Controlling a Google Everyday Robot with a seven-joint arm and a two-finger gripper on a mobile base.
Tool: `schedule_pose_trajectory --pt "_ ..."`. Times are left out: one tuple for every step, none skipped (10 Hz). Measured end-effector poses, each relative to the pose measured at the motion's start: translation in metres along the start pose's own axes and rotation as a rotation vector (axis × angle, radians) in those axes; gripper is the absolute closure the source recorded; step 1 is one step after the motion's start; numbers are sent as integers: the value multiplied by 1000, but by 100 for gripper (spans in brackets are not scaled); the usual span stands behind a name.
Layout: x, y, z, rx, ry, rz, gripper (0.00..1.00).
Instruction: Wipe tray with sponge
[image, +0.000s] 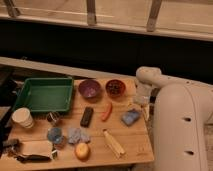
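- Sponge (131, 117) lies well right of the green tray (44, 95); a glancing descent could shove it farther from the tray.
- Gripper (141, 102) hovers just past the sponge, farthest from the tray; spread open.
- Carrying tray-ward risks clipping the red bowl (115, 87).

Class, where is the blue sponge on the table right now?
In the camera view, the blue sponge lies near the right edge of the table, just right of the red pepper, with the gripper just beyond it.

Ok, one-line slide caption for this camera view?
Gripper beside blue sponge at the table's right edge; green tray at far left.
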Motion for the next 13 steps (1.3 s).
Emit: schedule_pose_trajectory --pt "-1 2 6 -2 14 1 20" --pt "-3 3 13 -3 26 6 20" --pt "-4 3 18 -2 31 10 20" --pt "-6 4 22 -3 30 20 26" --pt "-7 5 23 -7 23 26 36" --pt "-8 4 21 -15 19 31 46" --pt "-8 3 20 -23 20 36 55" --pt "-8 2 17 -31 18 39 65" --pt "-7 2 11 -43 12 38 76" --pt "-5 3 4 -51 1 32 85" --pt "-2 6 -9 -59 -27 17 96" --pt "0 10 -22 -64 -63 7 100" --pt "2 14 -33 -68 -94 -4 100"
